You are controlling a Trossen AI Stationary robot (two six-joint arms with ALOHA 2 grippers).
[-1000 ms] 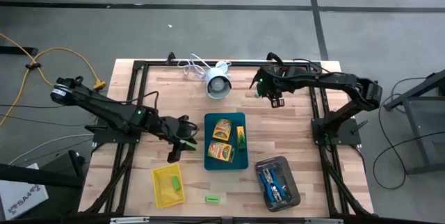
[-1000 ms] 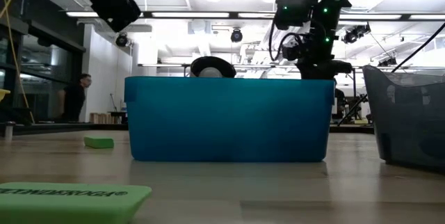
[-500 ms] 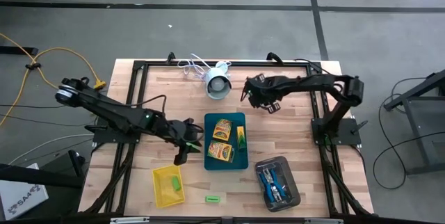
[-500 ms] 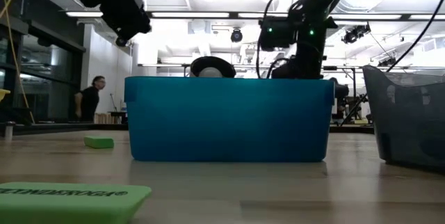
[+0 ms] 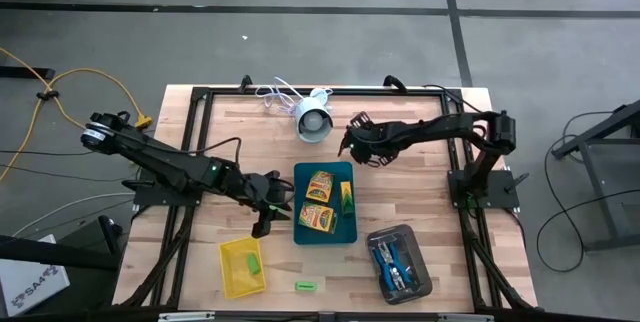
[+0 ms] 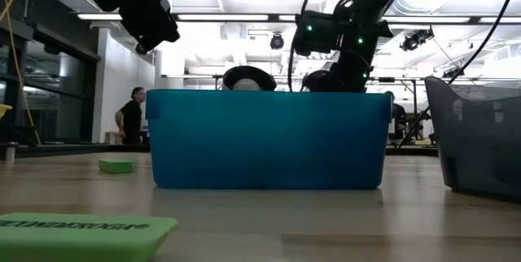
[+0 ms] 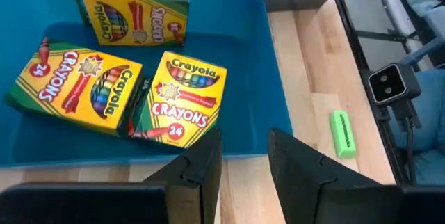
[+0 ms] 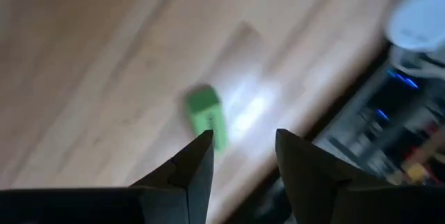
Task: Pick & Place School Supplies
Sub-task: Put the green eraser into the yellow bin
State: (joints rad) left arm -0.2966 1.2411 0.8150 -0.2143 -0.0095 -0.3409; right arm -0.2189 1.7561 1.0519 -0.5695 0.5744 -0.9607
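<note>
A small green block (image 8: 205, 118) is lying on bare wood towards the back edge of the table (image 5: 420, 182), near the white round device (image 5: 313, 122). In the right wrist view it is sitting just ahead of the fingertips, a little off the line of the gap, its long axis running roughly along the line of approach.

The right gripper (image 5: 350, 144) is clearly the nearer one. It is hanging low over that spot on an outstretched arm, jaws parted and gripping nothing.

The left gripper (image 5: 268, 205) is waiting mid-table at the left rim of the teal tray (image 5: 345, 227), jaws likewise parted and empty.
</note>
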